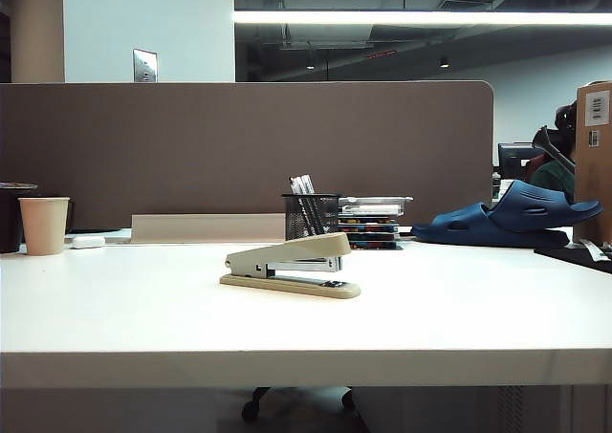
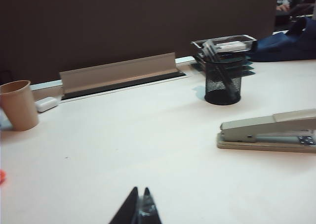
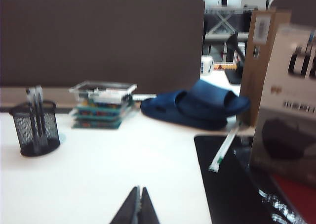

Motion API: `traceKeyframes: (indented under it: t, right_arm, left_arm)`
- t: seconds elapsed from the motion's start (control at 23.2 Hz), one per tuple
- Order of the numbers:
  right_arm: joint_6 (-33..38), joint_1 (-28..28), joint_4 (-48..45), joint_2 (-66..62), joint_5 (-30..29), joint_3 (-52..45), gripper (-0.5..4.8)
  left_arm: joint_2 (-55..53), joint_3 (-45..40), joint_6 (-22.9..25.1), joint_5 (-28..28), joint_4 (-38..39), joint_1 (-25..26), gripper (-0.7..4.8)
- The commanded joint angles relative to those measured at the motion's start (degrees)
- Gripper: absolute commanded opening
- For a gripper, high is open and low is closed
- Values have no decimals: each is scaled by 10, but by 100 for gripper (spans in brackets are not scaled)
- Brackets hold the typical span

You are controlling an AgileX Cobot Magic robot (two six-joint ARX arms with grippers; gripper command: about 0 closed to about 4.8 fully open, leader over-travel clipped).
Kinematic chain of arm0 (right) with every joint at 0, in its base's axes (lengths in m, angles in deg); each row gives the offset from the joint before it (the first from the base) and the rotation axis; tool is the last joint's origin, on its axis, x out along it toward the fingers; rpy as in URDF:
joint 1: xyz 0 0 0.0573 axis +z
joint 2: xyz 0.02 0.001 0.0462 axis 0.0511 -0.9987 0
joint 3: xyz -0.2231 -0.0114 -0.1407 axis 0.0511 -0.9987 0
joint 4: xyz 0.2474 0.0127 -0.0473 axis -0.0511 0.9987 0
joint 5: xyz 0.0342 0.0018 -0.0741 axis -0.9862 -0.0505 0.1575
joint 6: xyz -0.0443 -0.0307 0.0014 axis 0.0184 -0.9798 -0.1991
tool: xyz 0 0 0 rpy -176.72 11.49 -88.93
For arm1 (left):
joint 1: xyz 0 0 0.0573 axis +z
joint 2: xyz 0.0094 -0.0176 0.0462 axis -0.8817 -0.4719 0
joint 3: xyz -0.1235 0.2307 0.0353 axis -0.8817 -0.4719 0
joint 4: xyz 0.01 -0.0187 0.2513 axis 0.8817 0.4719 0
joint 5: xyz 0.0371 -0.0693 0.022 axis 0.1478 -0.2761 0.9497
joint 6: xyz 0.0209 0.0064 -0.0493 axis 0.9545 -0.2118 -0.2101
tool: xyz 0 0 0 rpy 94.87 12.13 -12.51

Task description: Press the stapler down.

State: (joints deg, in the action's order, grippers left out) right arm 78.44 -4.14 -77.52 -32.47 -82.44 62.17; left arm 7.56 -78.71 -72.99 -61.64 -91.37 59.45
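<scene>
The beige stapler (image 1: 292,265) lies on the white table (image 1: 115,309) near its middle, top arm raised at an angle, silver magazine showing. In the left wrist view the stapler (image 2: 269,132) sits well ahead of my left gripper (image 2: 140,190), whose black fingertips are closed together with nothing between them. My right gripper (image 3: 138,189) is shut too, empty, over bare tabletop. The stapler does not appear in the right wrist view. Neither gripper shows in the exterior view.
A black mesh pen holder (image 1: 311,214) and a stack of trays (image 1: 371,221) stand behind the stapler. A paper cup (image 1: 44,225) is at the left, a blue slipper (image 1: 507,218) at the right. A black mat (image 3: 232,184) and boxes (image 3: 289,100) flank the right gripper.
</scene>
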Motion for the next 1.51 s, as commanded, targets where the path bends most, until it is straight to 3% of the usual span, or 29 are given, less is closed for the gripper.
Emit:
traceKeyframes:
  t: [0.04, 0.6, 0.73, 1.12, 1.51]
  right_arm:
    - [-1, 1, 52, 2, 1, 46, -9]
    - [-1, 1, 286, -43, -1, 282, -9]
    - [-1, 1, 320, -100, -23, 338, -9]
    - [3, 1, 441, -309, -121, 531, -9]
    - [3, 6, 467, -530, -249, 681, -9]
  left_arm:
    - [0, 1, -1, -35, -5, 0, -6]
    - [0, 2, -6, -192, 47, -1, -6]
    - [0, 2, -31, -201, 60, 0, -6]
    - [0, 2, -32, -200, 66, 0, -6]
    - [0, 2, -32, -199, 72, 0, -5]
